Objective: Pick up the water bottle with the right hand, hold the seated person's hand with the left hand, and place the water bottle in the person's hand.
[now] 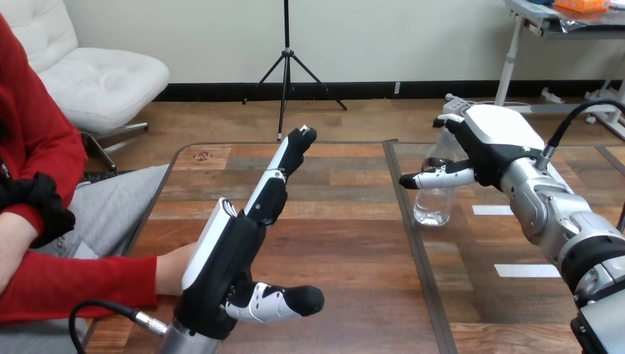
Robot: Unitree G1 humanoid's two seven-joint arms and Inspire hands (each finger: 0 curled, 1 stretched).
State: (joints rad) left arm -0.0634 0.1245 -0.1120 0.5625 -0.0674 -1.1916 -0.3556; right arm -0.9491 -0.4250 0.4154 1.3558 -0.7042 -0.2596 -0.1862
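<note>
– Your left hand (221, 273), nearest: how does it stand?
– Wide open, fingers straight, thumb out, raised above the table (346, 228). The person's hand (173, 267) lies just behind it. I cannot tell if they touch.
– And the bottle (433, 205)?
– Upright on the table, with your right hand (492, 144) against its upper part. I cannot tell whether it grips.

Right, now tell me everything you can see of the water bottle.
The water bottle is clear, see-through plastic with a rounded base, and the wood grain shows through it. It stands upright on the wooden table, in the right half of the head view, base flat on the surface. The robot's right hand reaches in from the right across its upper part and hides the top, so no cap shows. Whether that hand grips it cannot be told.
</note>
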